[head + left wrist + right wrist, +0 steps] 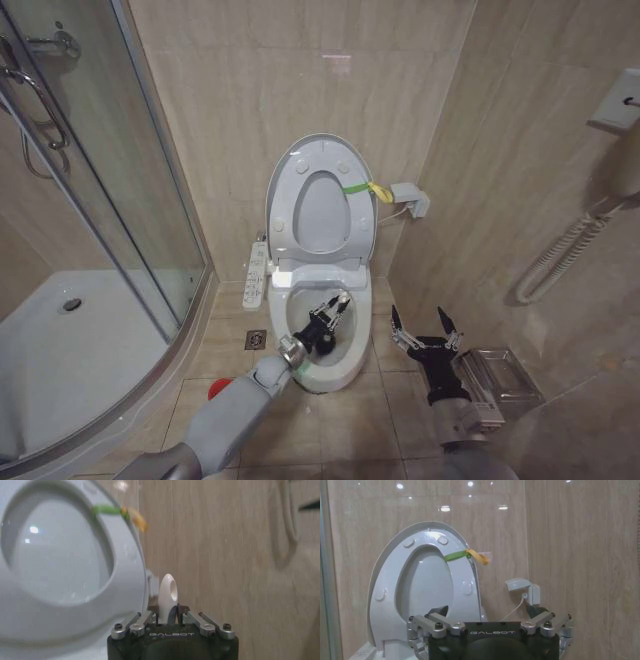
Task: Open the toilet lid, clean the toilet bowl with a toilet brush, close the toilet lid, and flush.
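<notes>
Left tool (330, 312) hangs inside the toilet bowl (350, 372), clamped on the toilet brush (167, 592) handle. Behind it the toilet lid (290, 170) stands raised. Right tool (425, 330) waits beside the bowl, spread wide. Scrubbing seems underway; next, sweep the brush around the rim.

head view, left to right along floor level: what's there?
Shower tray → glass shower door → floor drain → toilet bowl, with the left gripper over it holding the toilet brush → right gripper, open, over the floor → metal holder on the right wall.
</notes>
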Tool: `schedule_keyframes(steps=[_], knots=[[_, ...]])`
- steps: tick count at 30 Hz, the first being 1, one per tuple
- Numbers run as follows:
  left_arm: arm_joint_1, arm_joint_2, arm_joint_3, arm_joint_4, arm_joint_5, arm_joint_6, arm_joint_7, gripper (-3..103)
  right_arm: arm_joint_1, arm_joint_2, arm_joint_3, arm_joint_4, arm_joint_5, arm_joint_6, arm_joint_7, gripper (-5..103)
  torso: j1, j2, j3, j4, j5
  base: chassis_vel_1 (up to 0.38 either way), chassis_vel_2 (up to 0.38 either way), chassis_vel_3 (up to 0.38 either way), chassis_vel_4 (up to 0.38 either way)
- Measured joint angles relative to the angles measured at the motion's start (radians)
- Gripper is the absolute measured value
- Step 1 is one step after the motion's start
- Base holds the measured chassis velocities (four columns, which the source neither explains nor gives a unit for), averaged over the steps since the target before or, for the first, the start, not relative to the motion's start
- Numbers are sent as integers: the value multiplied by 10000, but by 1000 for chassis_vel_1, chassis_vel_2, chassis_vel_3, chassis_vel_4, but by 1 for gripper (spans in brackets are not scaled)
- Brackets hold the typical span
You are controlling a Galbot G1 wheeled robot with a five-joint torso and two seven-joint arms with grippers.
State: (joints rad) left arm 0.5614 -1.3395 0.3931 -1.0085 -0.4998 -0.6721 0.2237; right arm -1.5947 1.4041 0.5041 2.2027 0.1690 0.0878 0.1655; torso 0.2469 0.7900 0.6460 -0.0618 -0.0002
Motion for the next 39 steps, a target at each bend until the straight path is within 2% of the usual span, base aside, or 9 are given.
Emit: schedule_keyframes(steps=[6, 12, 17, 19, 24, 33, 39], knots=[[44, 15, 60, -1072, -144, 170, -473, 23, 0, 0, 0, 0, 0, 0, 0, 100, 0, 0, 0, -4, 1, 0, 0, 0, 0], [174, -7, 208, -1509, -250, 232, -526, 23, 0, 0, 0, 0, 0, 0, 1, 100, 0, 0, 0, -2, 2, 0, 0, 0, 0], [199, -23, 180, -564, -45, 156, -191, 23, 0, 0, 0, 0, 0, 0, -1, 100, 0, 0, 0, -1, 1, 0, 0, 0, 0], [69, -13, 83, 361, 45, -37, 43, 23, 0, 0, 0, 0, 0, 0, 0, 100, -1, 0, 0, 1, 2, 0, 0, 0, 0], [-70, 11, -69, 730, 5, -121, 84, 23, 0, 1, 0, 0, 0, 0, -1, 100, 0, 0, 1, 2, 2, 0, 0, 0, 0], [73, 58, 84, -1085, -224, -77, -214, 22, 0, 0, 0, 0, 0, 0, 0, 100, 0, 0, 0, -2, 3, 0, 0, 0, 0], [320, 64, 242, -1030, -153, -51, -205, 22, 0, 0, 0, 0, 0, 0, -1, 100, 0, 0, 0, -1, 2, 0, 0, 0, 0]])
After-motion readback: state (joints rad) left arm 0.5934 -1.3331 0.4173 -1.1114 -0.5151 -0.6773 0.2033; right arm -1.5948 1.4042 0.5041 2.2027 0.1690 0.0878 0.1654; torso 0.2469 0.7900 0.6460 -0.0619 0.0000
